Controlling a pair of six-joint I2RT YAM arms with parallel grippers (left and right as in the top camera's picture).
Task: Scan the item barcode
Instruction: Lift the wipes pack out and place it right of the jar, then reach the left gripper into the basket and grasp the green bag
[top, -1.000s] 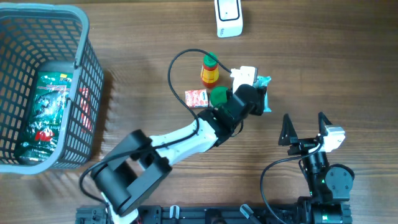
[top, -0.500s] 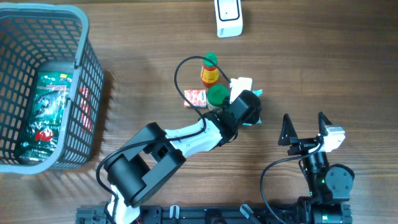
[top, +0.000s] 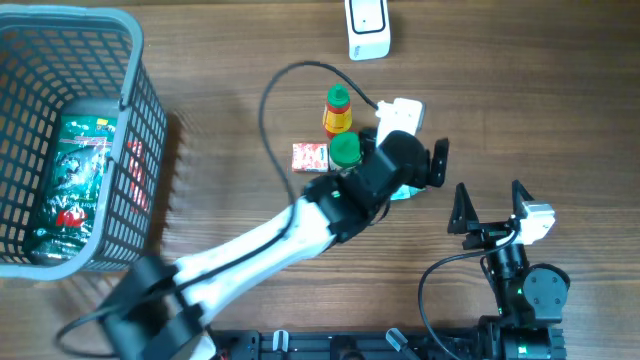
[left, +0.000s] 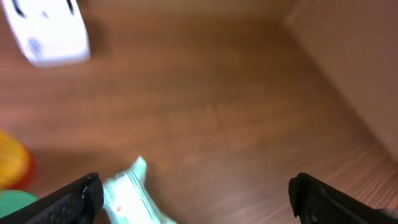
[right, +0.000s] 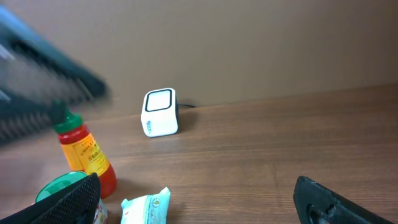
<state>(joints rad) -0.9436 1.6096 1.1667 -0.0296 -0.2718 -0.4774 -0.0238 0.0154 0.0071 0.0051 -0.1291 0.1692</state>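
wooden table (top: 230, 130), basket (top: 150, 150), scanner (top: 367, 27), bottle (top: 338, 112), red box (top: 309, 157), packet (right: 146, 208)

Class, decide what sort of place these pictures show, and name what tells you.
Probably a mock shop checkout on a wooden table: a white barcode scanner, a grey shopping basket, and small groceries such as a sauce bottle.

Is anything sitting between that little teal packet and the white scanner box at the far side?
Nothing visible does. Bare table lies between the teal packet and the scanner. The sauce bottle stands off to one side, and the open left gripper is rising well above the packet.
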